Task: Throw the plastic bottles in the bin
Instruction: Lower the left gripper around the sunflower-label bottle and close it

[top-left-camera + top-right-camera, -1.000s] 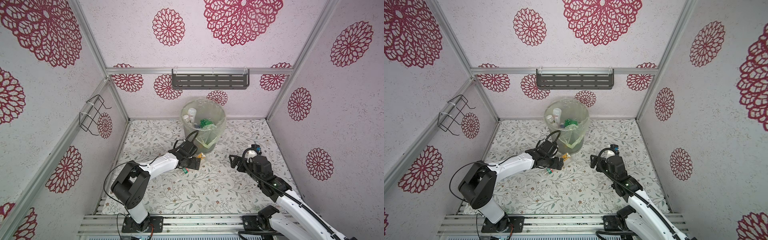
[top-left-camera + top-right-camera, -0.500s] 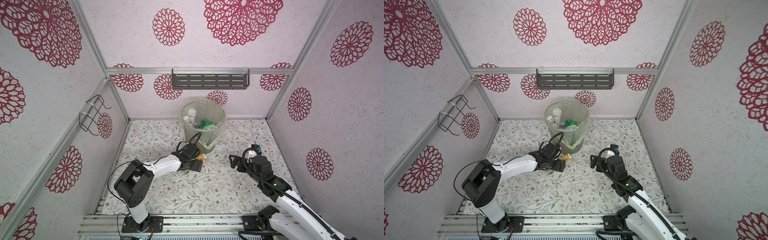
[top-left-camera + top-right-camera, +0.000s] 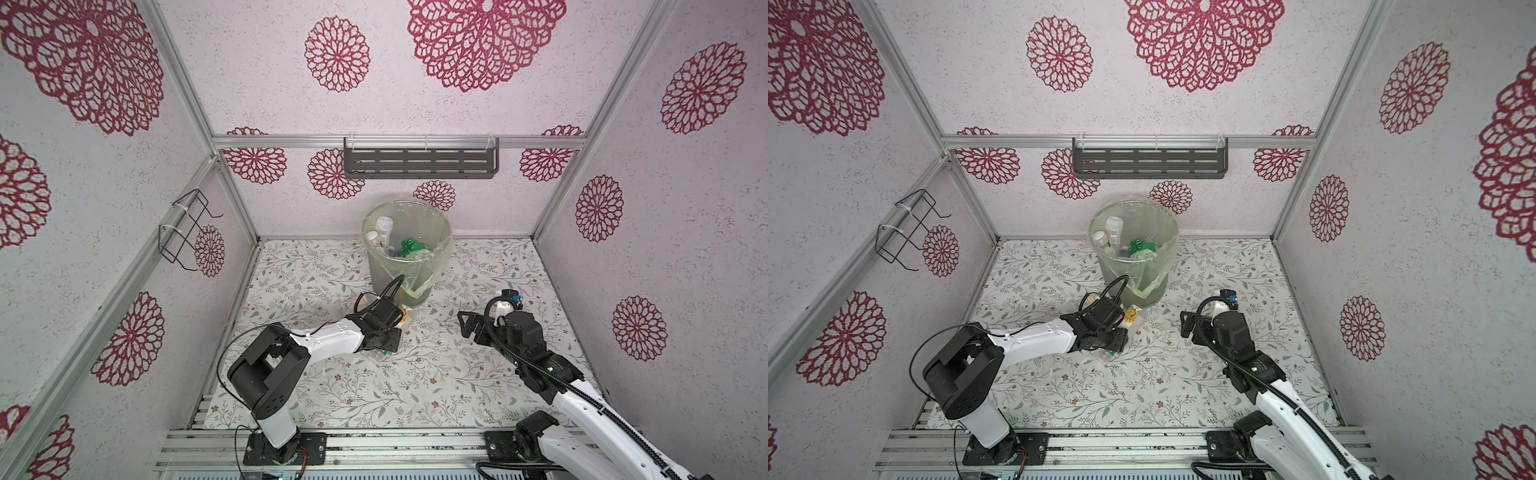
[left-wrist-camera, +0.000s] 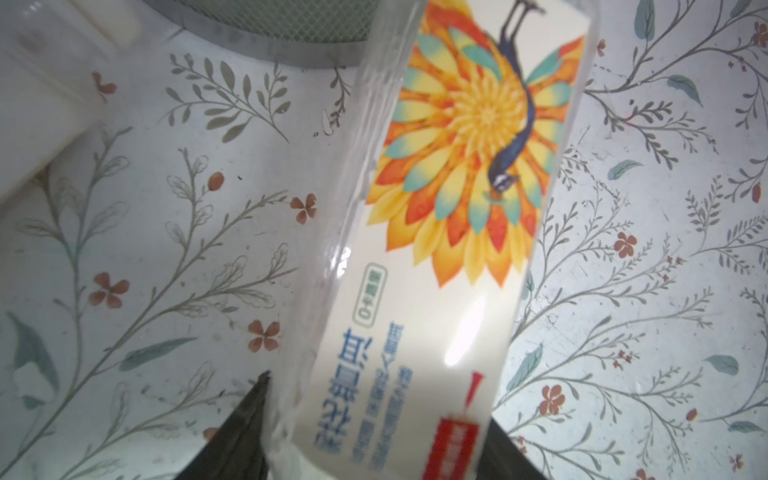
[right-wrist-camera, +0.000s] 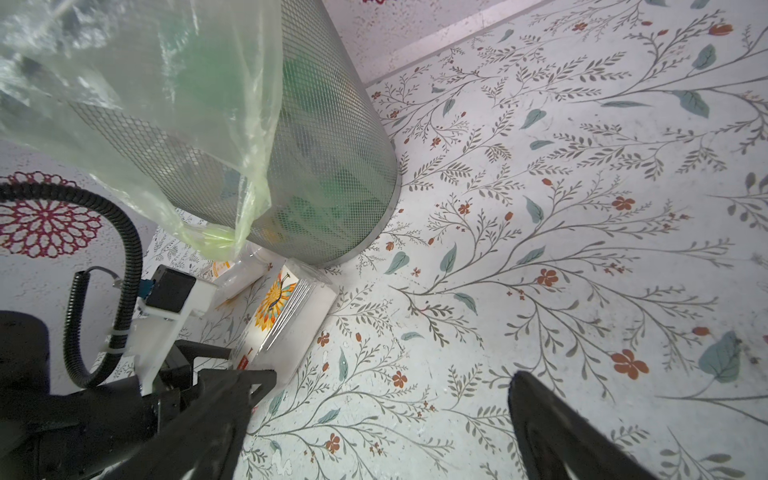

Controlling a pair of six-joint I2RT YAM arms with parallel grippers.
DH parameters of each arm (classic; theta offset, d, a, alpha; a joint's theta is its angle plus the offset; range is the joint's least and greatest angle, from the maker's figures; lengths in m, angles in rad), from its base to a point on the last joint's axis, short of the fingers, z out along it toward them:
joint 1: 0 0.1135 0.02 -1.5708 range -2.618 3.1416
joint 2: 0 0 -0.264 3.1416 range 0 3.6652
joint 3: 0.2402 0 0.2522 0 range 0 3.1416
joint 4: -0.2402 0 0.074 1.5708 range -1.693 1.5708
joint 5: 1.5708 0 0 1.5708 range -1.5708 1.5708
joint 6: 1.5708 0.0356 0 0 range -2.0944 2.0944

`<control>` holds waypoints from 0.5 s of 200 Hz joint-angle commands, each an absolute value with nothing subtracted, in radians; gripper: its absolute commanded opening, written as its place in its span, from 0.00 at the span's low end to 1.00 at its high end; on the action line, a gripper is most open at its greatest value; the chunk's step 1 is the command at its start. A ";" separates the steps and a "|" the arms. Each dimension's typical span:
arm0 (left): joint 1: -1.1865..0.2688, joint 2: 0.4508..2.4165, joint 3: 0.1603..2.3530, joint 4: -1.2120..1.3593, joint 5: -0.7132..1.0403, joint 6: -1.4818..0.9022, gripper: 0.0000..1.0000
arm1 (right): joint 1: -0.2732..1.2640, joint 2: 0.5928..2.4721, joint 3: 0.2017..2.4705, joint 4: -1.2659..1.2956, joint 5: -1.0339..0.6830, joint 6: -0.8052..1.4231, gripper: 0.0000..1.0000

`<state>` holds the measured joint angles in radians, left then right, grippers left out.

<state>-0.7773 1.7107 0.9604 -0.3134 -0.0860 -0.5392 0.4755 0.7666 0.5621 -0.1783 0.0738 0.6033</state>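
A square clear plastic bottle [image 4: 449, 232] with a white label and an orange-yellow flower lies on the floor at the foot of the bin [image 3: 386, 274]. My left gripper [image 4: 380, 399] is closing on it, a black finger against each side. Both top views show that bottle [image 3: 405, 312] [image 3: 1133, 316] just ahead of the left gripper [image 3: 392, 330]. Another clear bottle [image 3: 379, 354] lies under the left wrist. The bin [image 5: 332, 166] holds several bottles, one white-capped [image 3: 384, 226] and one green [image 3: 409, 245]. My right gripper [image 5: 392, 376] is open over bare floor, right of the bin.
The yellowish bag [image 5: 166, 124] hangs down the bin's side. One more clear bottle [image 5: 241, 270] lies against the bin's base, behind the flower-label one. A grey slotted shelf [image 3: 419, 162] hangs on the back wall and a wire rack [image 3: 187, 228] on the left wall.
The left arm came down a little and its jaws began closing on the flower-label bottle. The right arm has not moved.
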 commanded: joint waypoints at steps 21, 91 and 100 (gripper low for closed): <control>-0.823 1.650 0.911 -0.267 -0.104 -0.586 0.52 | 0.469 0.758 0.567 -0.158 0.069 0.624 0.99; -0.867 1.533 0.802 -0.241 -0.105 -0.675 0.49 | 0.471 0.739 0.549 -0.149 0.072 0.639 0.99; -0.870 1.513 0.785 -0.236 -0.104 -0.688 0.49 | 0.470 0.741 0.541 -0.138 0.070 0.645 0.99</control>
<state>-0.8566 1.5784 0.8135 -0.2729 -0.0959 -0.6399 0.4755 0.7586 0.5621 -0.1783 0.0734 0.6216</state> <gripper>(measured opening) 0.592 0.989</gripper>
